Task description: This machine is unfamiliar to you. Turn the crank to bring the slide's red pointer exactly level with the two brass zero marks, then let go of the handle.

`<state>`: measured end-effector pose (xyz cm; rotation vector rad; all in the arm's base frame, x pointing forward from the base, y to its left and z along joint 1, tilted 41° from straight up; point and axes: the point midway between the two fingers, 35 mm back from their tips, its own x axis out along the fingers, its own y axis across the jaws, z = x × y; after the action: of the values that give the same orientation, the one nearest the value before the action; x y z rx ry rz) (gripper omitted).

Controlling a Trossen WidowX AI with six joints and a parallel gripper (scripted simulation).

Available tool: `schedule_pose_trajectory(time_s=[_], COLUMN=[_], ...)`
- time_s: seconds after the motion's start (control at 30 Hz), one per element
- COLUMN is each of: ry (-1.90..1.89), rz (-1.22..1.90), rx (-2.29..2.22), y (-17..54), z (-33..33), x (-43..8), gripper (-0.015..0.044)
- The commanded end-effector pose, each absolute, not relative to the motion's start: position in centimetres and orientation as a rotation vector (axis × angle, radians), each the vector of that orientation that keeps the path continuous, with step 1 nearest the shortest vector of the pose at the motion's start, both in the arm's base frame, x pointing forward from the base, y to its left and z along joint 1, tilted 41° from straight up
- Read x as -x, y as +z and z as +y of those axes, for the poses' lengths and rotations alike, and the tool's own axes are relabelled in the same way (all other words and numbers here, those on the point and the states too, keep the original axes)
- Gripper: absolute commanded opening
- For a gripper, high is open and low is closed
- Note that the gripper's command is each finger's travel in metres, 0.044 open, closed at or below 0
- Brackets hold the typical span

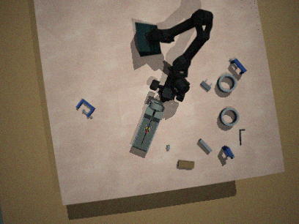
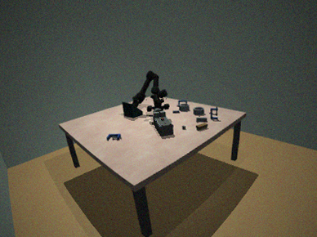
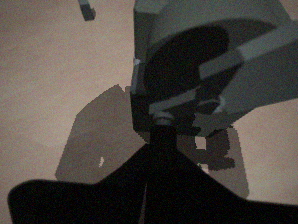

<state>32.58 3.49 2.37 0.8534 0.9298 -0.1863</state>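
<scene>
The grey machine (image 1: 140, 140) (image 2: 165, 128) stands on the table, its long slotted top pointing away from the arm. The tiny red pointer (image 1: 146, 131) shows on the slot, close beside small yellowish brass marks; whether it is exactly level is too small to tell. In the wrist view the crank handle (image 3: 163, 119) shows as a small grey knob at the fingertips, below the dark round opening in the machine's end. My gripper (image 3: 158, 150) is shut on the crank handle at the machine's near end. Most of the handle is hidden by the fingers.
Two grey rings (image 1: 226, 83) (image 1: 229, 117), blue clamp-like pieces (image 1: 239, 66) (image 1: 228, 152) and a tan block (image 1: 185, 165) lie to the machine's right in the top view. Another blue bracket (image 1: 86, 107) (image 2: 114, 136) lies to its left. A small grey piece (image 1: 168, 147) lies near the machine.
</scene>
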Motion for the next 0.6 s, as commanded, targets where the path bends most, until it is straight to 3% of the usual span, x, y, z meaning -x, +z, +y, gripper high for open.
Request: schedule_pose_trajectory(time_s=[0.0,0.57], ry=[-0.174,-0.174], rz=[0.913,0.912], rx=[-0.856,-0.856], y=[3.3,4.4], z=[3.5,2.9], x=[-32.9,-33.0], gripper=[0.0000,0.0000])
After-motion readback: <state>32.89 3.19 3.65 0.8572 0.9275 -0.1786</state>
